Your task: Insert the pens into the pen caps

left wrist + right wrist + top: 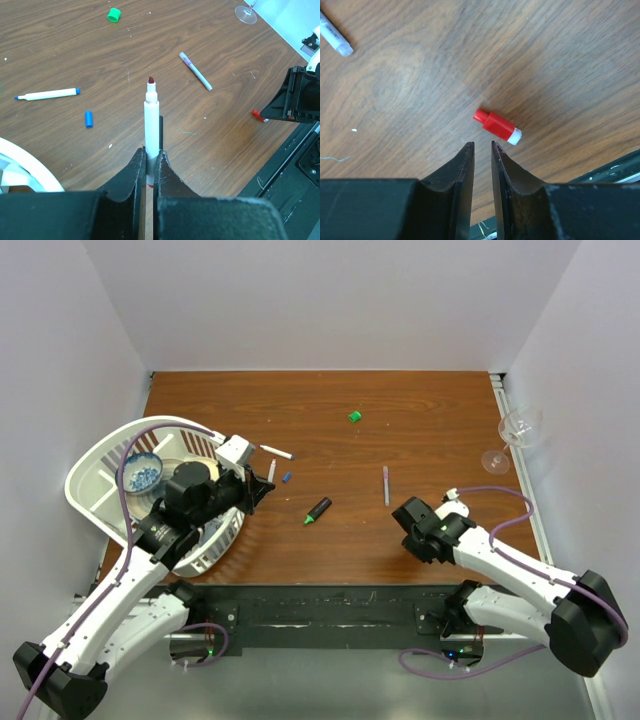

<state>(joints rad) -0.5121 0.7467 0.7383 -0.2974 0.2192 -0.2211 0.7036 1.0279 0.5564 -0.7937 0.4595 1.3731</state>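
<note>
My left gripper (pixel 150 156) (pixel 262 486) is shut on a thin white pen (pixel 151 112) whose dark red tip points away from it, held above the table. A red cap (pixel 497 127) (pixel 257 115) lies on the wood just beyond my right gripper (pixel 482 145) (pixel 402 512), whose jaws stand a little apart with nothing between them. A white pen with a blue tip (pixel 276 451) (pixel 47 94), a blue cap (pixel 287 478) (pixel 89 119), a green cap (pixel 354 416) (pixel 114 14) and a black marker with a green tip (pixel 318 510) lie loose.
A thin pale pen (pixel 386 485) (pixel 195 71) lies mid-table. A white basket (pixel 95 475) holding a blue bowl (pixel 142 472) stands at the left under my left arm. A wine glass (pixel 515 435) stands upright at the right edge.
</note>
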